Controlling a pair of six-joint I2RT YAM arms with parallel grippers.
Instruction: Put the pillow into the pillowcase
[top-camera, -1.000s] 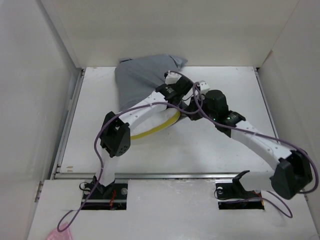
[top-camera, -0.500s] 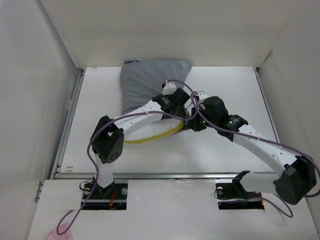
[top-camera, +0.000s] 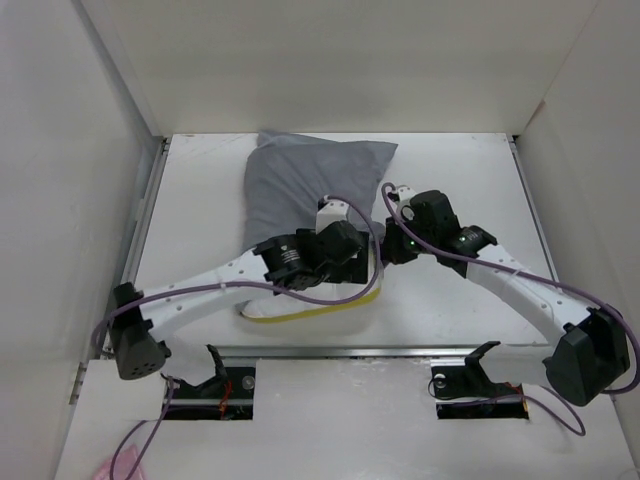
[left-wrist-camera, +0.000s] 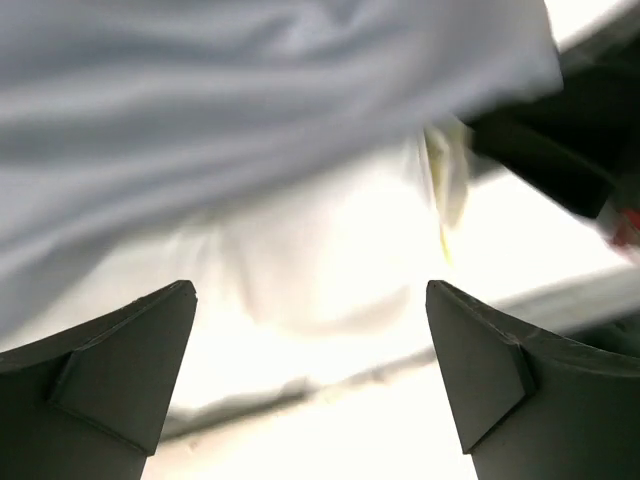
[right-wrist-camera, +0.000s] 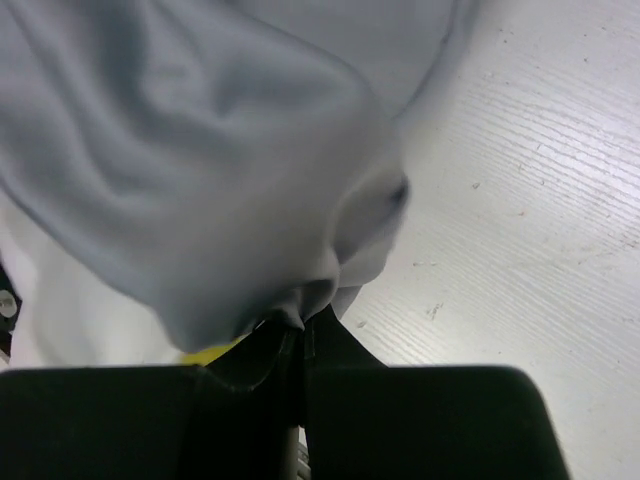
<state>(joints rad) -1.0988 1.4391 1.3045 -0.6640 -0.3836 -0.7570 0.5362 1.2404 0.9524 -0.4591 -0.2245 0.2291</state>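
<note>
The left fingers (left-wrist-camera: 110, 380) have just been spread wide and emptied; the right fingers (right-wrist-camera: 245, 360) are kept clenched on the wrinkled grey fabric pillowcase (top-camera: 300, 185) (upper centre, overhead). The plump white yellow-banded pillow (top-camera: 300, 308) is judged only partly sheathed, its edge exposed at lower centre.

The grey pillowcase (top-camera: 300, 180) lies mostly flat against the middle of the worktop's (top-camera: 470, 170) far edge and extends toward the centre. The white pillow (top-camera: 285, 303) sticks out of its near end, with a yellow band along the near edge. The left arm (top-camera: 200, 295) stretches low from the near left corner, and the left end effector (top-camera: 350, 262) is over the pillowcase's mouth. The right arm (top-camera: 510, 285) reaches in from the near right corner. The right end effector (top-camera: 386, 252) is at the pillowcase's near right corner, just beside the left one. Both arms carry purple cables (top-camera: 325, 298).
</note>
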